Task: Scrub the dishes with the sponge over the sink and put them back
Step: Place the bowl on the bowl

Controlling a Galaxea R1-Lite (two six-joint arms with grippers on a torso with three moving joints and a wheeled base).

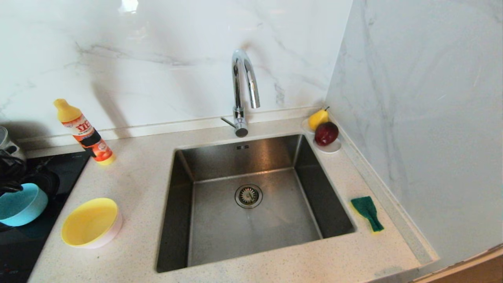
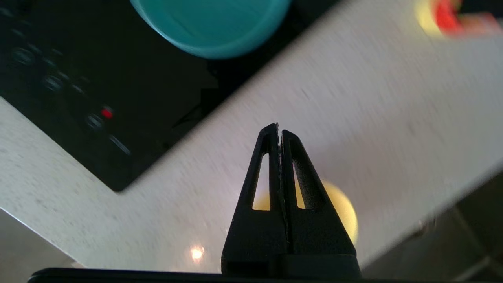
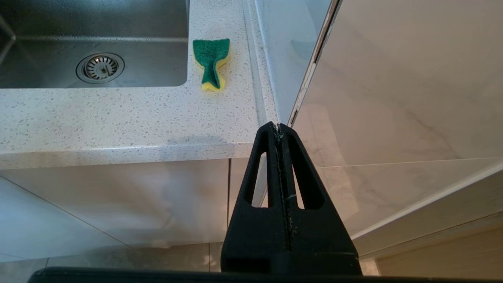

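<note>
Both grippers are pressed shut and empty. Left gripper [image 2: 279,131] hovers over the counter, the yellow bowl [image 2: 342,212] beneath its fingers and the teal bowl [image 2: 212,23] farther ahead on the cooktop [image 2: 78,98]. Right gripper [image 3: 279,129] hangs below the counter edge, with the sponge [image 3: 211,61] lying right of the sink [image 3: 94,39], long axis running alongside it.

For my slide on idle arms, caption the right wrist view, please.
Parked right gripper, fingers shut and empty, below the counter edge; sponge lies beside the sink.

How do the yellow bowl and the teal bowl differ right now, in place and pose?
The yellow bowl sits on the pale speckled counter left of the sink; the teal bowl sits further left, on the black cooktop. The yellow bowl is pale pink outside and fully in view; the teal bowl is cut off by the head view's edge. Both are open side up, similar in size, and ungripped.
</note>
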